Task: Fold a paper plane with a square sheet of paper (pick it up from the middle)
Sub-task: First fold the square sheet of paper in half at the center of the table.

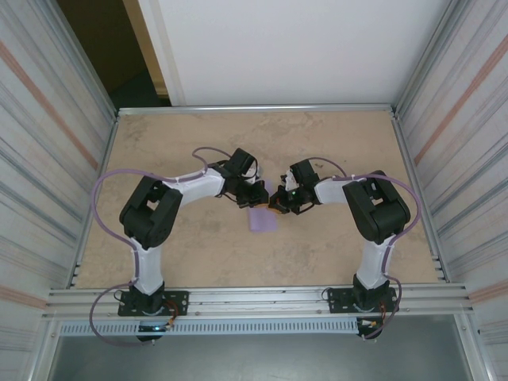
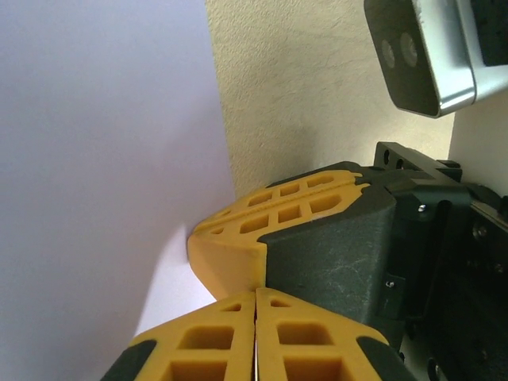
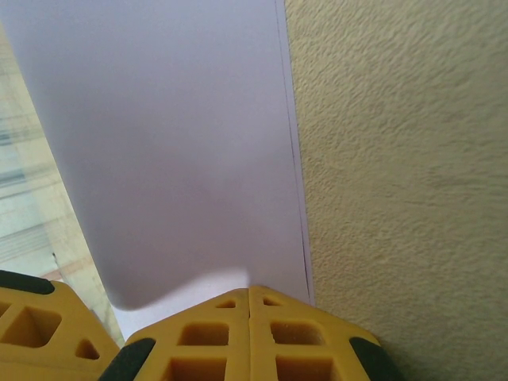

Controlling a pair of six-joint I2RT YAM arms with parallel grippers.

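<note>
Near edge of the table: both arm bases are bolted to the rail, elbows bowed outward, wrists turned in to meet over the middle. The sheet of paper is at the table's middle, just nearer than the fingers; it is lavender and looks creased smaller than a full square. Its lower part rests on the table. The left pincer is closed, its yellow pads tight together over the paper. The right pincer is likewise shut, its tips pressing on the paper, just beside the left and seemingly touching it. Likely reason: shut fingers press the thin sheet flat for a crease. Beyond is bare mottled beige tabletop to the far edge, with ribbed metal walls on both sides, a white panel behind, and a dark gap past the far left corner.
</note>
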